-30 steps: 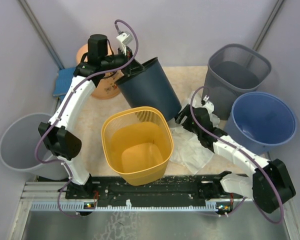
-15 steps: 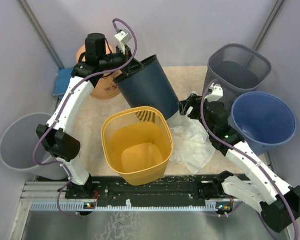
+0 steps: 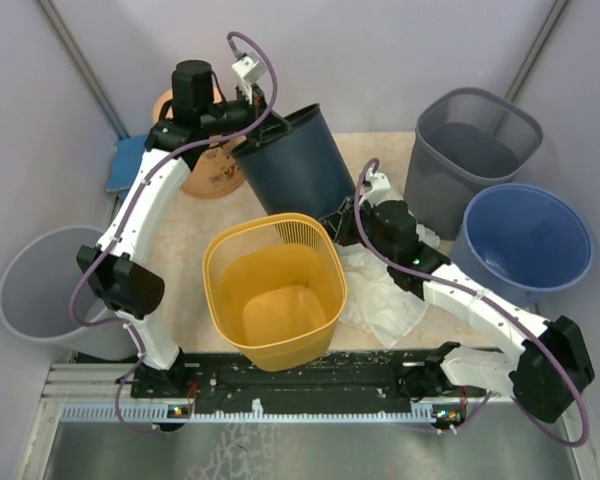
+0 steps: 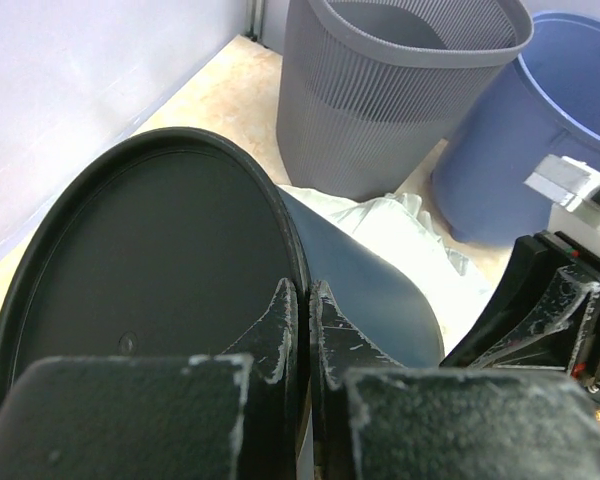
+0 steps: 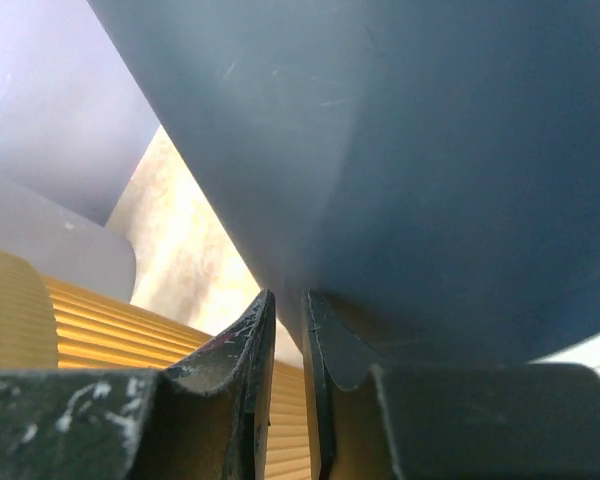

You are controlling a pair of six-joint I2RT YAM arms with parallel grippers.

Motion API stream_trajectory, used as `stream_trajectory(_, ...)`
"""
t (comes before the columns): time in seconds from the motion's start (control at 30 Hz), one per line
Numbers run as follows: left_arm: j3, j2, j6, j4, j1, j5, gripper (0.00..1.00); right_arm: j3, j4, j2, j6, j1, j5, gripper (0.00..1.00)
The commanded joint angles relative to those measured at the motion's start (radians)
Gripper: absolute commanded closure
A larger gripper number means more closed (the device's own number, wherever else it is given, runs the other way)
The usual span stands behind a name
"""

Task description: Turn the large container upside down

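Large dark-blue plastic bin (image 3: pixel 292 170) leans tilted just behind the yellow ribbed plastic basket (image 3: pixel 280 300), mouth turned away from it. Left gripper (image 4: pixel 302 300) pinches the bin's rim, I judge to lever it over. Right gripper (image 5: pixel 285 312), jaws nearly pressed together with 1 slit left, sits under the base, probably as support. I read no labels.

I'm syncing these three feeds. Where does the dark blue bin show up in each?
Top external: dark blue bin, tilted, upper centre, beyond the yellow basket.
Left wrist: its dark inside fills the left half.
Right wrist: its outer wall fills the upper right.
Shared landmark (top, right wrist): yellow basket, lower left in the latter.
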Motion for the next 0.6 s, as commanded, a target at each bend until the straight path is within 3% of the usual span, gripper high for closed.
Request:
stream_trajectory(0.0,0.053,-0.018,0.001,0.201,-0.032,0.073,1.0,-0.003,0.168,0.044,0.039,0.002,-0.05,0.83)
stream_trajectory(0.2,0.046,0.004,-0.007,0.255,-0.07,0.098,1.0,-0.011,0.336,0.226,0.088,0.003,0.014,0.83)
stream_trajectory(0.43,0.041,0.045,-0.003,0.273,-0.079,0.099,1.0,0.113,0.433,0.469,0.136,-0.002,0.15,0.81)
stream_trajectory(0.57,0.051,0.079,0.028,0.233,-0.08,0.087,1.0,0.155,0.498,0.586,0.228,-0.048,0.131,0.8)
